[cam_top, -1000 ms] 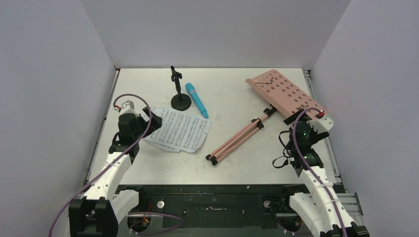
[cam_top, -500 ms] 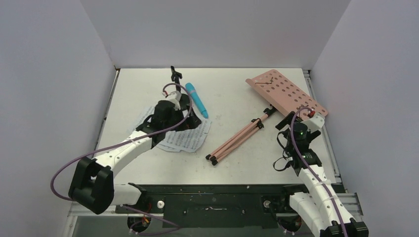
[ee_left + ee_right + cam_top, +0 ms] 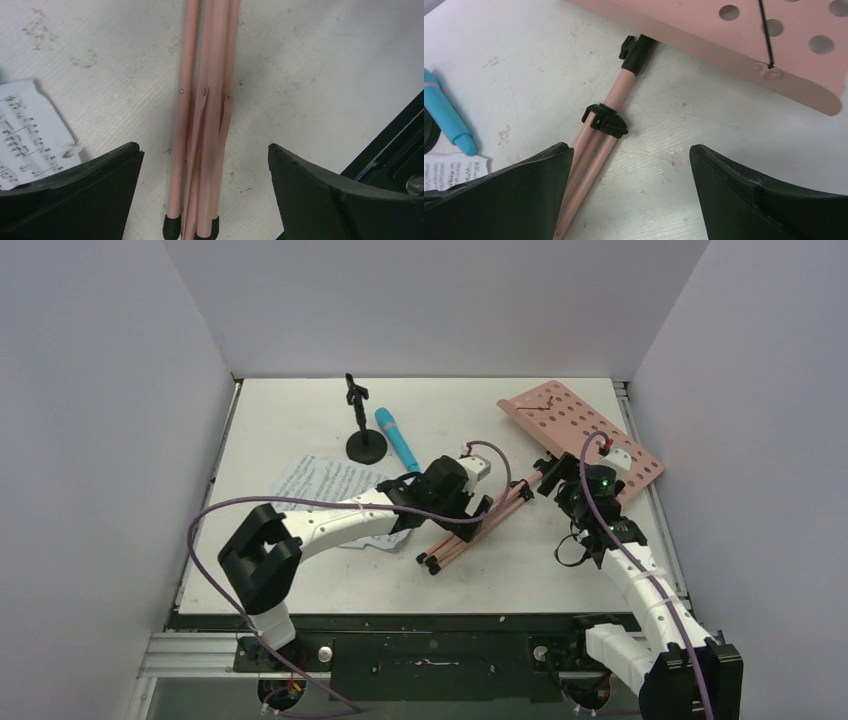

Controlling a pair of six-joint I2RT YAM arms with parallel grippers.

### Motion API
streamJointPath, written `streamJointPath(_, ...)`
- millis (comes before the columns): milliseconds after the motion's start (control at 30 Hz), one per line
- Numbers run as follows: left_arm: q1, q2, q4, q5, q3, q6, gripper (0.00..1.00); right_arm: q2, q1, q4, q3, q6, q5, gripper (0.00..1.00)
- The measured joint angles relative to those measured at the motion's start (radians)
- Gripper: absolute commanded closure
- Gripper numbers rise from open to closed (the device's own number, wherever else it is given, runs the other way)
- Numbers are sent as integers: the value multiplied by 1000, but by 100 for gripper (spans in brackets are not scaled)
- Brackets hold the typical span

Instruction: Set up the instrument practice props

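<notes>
The pink music stand (image 3: 585, 430) lies flat on the table (image 3: 290, 410), toward its right side, so both arms come at it from above. The left hand (image 3: 204, 152) hovers over the folded tripod legs (image 3: 202, 100) near their black rubber feet (image 3: 172, 226), its jaws spread wide on either side of the bundle and touching nothing. The right hand (image 3: 631, 150), equally wide and empty, hangs over the upper shaft beside the black sliding collar (image 3: 605, 121), just short of the perforated tray (image 3: 734, 45). Splitting the reach this way looks meant to let one hand steady the shaft while the other works the legs apart, which the stand needs before it can be set upright. The stand itself is salmon pink: three slim tubes pinned by small rivets and closed tight together, and a flat tray punched with round holes, with a thin black wire across it. The white sheet music (image 3: 320, 480) lies on the left half of the table. The blue microphone (image 3: 398, 440) lies just beside the small black mic stand (image 3: 365, 445), which is upright at the back.
</notes>
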Motion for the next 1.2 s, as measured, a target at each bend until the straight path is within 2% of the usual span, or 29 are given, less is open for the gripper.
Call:
streamJointPath(133,-46,91,-47,22,61,42,0,29,-8,-1,13,-3,-86,10)
streamJointPath(167,-58,116,-57,24,78,51,6,35,-11,-2,17,-3,-104,10)
streamJointPath(433,-95,229,-79,28,97,56,23,55,-23,-30,81,-6,-178,10)
streamJointPath(500,-94,237,-81,24,97,55,30,56,-24,-39,102,-9,-184,10)
streamJointPath(600,-94,238,-79,4,92,55,49,58,-25,-47,116,-12,-189,10)
streamJointPath(633,-93,238,-75,-2,86,55,59,60,-25,-51,121,-12,-192,10)
streamJointPath(667,-92,238,-69,-8,77,55,65,63,-25,-52,125,-13,-193,10)
streamJointPath(967,-89,189,-1,-16,-16,36,83,69,-26,-76,165,-16,-196,10)
streamJointPath(1167,-93,112,-5,-32,-113,-6,88,70,-26,-90,207,-24,-196,10)
streamJointPath(1200,-94,92,-7,-37,-138,-18,94,70,-26,-90,210,-24,-196,10)
